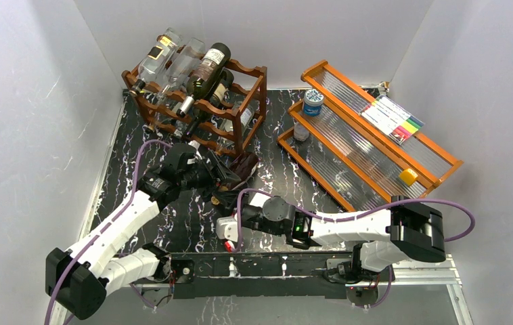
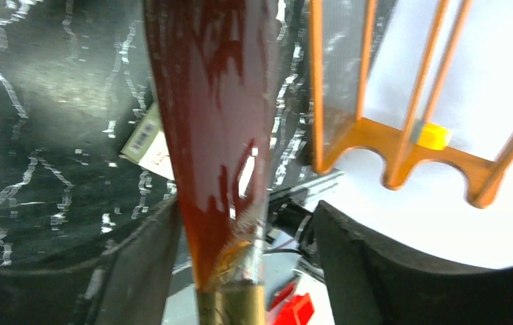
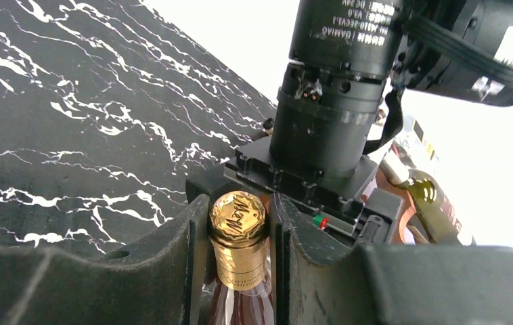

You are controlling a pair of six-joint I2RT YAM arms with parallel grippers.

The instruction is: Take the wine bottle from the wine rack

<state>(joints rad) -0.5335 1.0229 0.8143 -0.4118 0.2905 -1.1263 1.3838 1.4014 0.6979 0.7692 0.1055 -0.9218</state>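
Your right end effector (image 3: 238, 206) is clamped shut on the neck of the wine bottle (image 3: 238, 227), with a finger on each side of the gold foil cap. Your left end effector (image 2: 243, 233) straddles the bottle's red body farther along. Its jaws are parted and a gap shows on one side, so it is not squeezing. The bottle is off the wine rack (image 1: 262, 101). It sits over the black marble worktop (image 1: 193, 233) just in front of the rack, base toward the rack and cap toward your arm bases. Other bottles (image 1: 203, 71) lie in the rack's top tier. The orange stepped shelf (image 1: 348, 95) stands well apart on the right.
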